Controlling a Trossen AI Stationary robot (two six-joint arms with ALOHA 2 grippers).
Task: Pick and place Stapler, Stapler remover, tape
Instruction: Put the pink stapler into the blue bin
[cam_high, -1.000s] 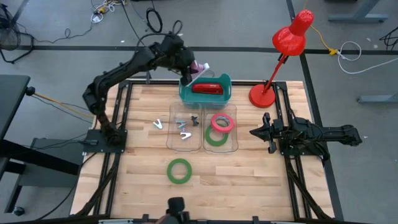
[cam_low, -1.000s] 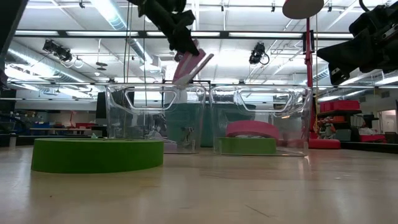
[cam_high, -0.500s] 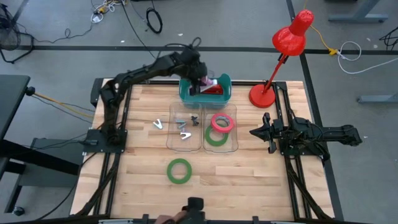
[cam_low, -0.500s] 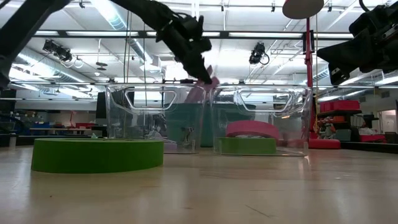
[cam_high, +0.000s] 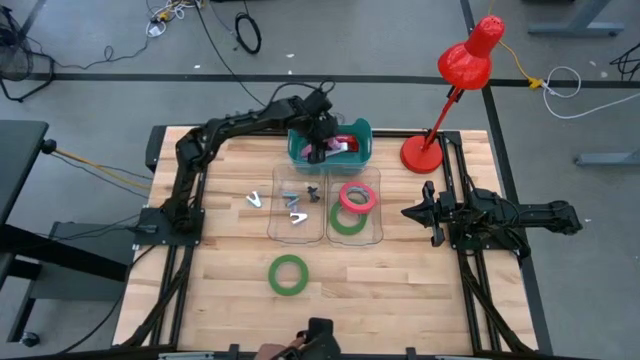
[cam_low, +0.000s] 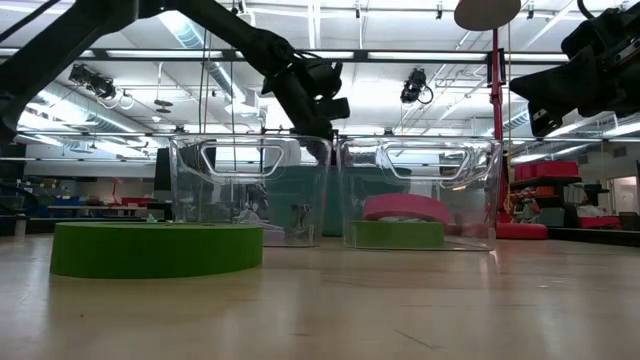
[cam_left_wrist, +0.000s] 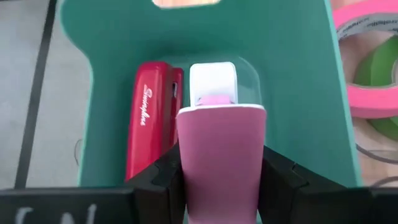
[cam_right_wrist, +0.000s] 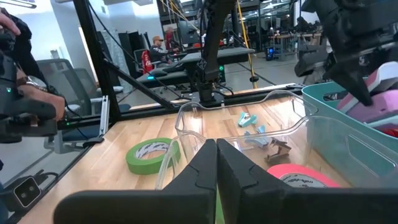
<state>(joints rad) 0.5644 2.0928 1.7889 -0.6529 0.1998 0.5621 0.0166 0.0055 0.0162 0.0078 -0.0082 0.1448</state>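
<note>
While the wooden surface (cam_high: 400, 290) carries most of the items, the nearest one is a loose green tape roll (cam_high: 288, 274), lying alone at about 6 o'clock from the two clear bins. Farther back, the left clear bin (cam_high: 275, 232) holds small metal staple removers (cam_high: 294, 207), with one more staple remover (cam_high: 254, 199) lying on the wood just beside the bin at 9 o'clock. The right clear bin (cam_high: 378, 228) holds a pink tape roll (cam_high: 357, 197) partly overlapping a green tape roll (cam_high: 347, 221).

At 3 o'clock from these bins the right hand (cam_high: 417, 212) waits, its fingers clenched on nothing. Beyond it, at about 1 o'clock, stands a red desk lamp (cam_high: 440, 105).

Farthest back, at 12 o'clock from the clear bins, sits the teal bin (cam_high: 365, 133). The left hand (cam_high: 322, 138) reaches down into it, grasping a pink stapler (cam_left_wrist: 219, 158) between its fingers (cam_left_wrist: 280, 180). A red stapler (cam_left_wrist: 147, 134) already lies in the teal bin, just beside the pink one.

The step in hand looks like setting the pink stapler down in the teal bin. To do it well, the left hand should probably lower until the stapler rests on the bin floor alongside the red one, not on top of it, then release gently and lift straight up so that neither finger catches the bin wall or drags the stapler out.
</note>
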